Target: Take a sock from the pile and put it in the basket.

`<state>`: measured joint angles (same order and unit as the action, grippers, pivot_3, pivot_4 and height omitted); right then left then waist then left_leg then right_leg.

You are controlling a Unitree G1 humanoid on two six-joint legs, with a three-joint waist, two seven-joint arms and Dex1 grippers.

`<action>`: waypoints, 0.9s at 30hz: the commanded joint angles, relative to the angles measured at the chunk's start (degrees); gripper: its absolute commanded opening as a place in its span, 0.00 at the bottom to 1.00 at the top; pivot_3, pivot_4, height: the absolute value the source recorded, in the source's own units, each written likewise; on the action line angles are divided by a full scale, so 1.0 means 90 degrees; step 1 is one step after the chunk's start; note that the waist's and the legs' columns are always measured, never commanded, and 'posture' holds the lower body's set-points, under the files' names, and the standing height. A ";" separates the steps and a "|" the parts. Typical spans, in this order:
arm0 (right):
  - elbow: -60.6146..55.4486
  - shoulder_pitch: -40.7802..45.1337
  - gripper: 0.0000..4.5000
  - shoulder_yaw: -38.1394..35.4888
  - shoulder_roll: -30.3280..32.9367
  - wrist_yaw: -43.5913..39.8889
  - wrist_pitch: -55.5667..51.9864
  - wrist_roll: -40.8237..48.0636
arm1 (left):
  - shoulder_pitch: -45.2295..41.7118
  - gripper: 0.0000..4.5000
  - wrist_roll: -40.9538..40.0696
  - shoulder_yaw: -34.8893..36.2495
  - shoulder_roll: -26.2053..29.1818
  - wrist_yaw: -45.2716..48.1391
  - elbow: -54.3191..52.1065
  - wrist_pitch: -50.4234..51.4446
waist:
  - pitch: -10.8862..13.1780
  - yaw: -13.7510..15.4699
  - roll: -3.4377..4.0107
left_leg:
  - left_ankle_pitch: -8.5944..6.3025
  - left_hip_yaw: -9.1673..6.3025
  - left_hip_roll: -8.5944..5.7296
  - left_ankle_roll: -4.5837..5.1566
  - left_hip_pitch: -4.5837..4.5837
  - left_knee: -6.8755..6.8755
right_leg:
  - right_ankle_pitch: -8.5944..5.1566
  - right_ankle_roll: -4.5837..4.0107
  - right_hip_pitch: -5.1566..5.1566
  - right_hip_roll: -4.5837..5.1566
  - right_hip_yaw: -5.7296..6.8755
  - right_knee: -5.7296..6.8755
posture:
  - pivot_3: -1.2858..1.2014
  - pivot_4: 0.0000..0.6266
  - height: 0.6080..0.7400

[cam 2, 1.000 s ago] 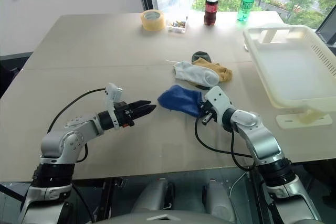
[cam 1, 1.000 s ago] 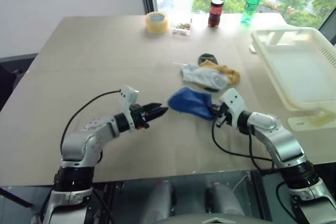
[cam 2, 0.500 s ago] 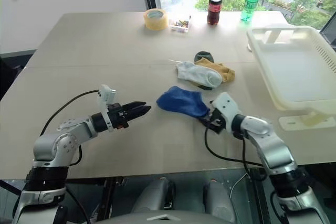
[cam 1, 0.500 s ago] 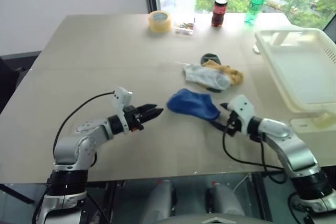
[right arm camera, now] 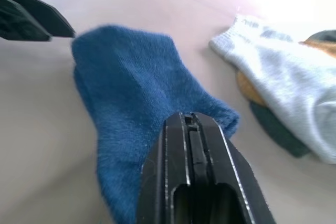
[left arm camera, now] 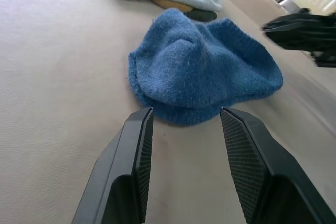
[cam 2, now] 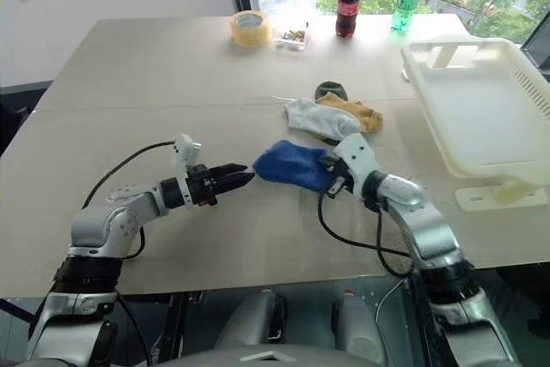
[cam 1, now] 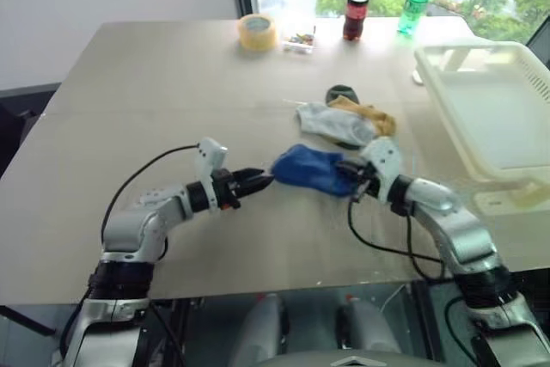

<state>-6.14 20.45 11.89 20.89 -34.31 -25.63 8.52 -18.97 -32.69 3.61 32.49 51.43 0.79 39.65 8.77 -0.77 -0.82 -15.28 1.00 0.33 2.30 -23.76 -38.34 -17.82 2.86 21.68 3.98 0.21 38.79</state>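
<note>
Evidently the pick-up step is in hand: a royal blue sock [cam 1: 311,169] lies crumpled on the desk [cam 1: 155,92], apart from the pile [cam 1: 348,120] and between the two arms. The right end effector [right arm camera: 191,129] has its fingers pressed together at the sock's near edge; whether any cloth is pinched between them cannot be told, since the right wrist view shows no fabric in the seam between the fingers. The left end effector [left arm camera: 184,116] stands parted, its two black fingers just short of the sock's opposite edge and holding nothing.

Judged from this, the sock is not yet lifted. The next move calls for a sure pinch on a fold of the knit, then a lift clear of the desk and a carry to the robot's right, over the rim of the basket [cam 1: 516,62], which sits well apart from the sock.

The blue sock looks soft, thick-knit and bunched into a rounded mound. Behind it the pile holds a light grey-white sock over a mustard yellow one and a dark one, all touching. The basket is white, shallow, with slotted sides, and looks empty.
</note>
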 commanded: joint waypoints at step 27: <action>0.0967 -0.0155 0.02 0.0388 0.0112 -0.0332 0.0923 -0.0694 | -0.1459 0.48 0.0277 -0.0975 -0.1154 0.0810 0.0158 -0.0376 | -0.0028 0.0023 -0.0013 | 0.0003 -0.0011 0.0000 -0.0002 0.0007 -0.0024 | 0.0002 0.0003 -0.0018 -0.0026 0.0011 0.0013 | 0.52 0.24 1.00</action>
<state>1.29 21.13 14.44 21.75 -36.97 -15.64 3.01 -31.21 -31.15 -3.98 23.07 56.57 2.97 41.39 8.52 -0.57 -0.93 -15.25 0.91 0.32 2.28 -23.69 -38.56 -17.81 2.89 21.52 3.76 0.29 38.90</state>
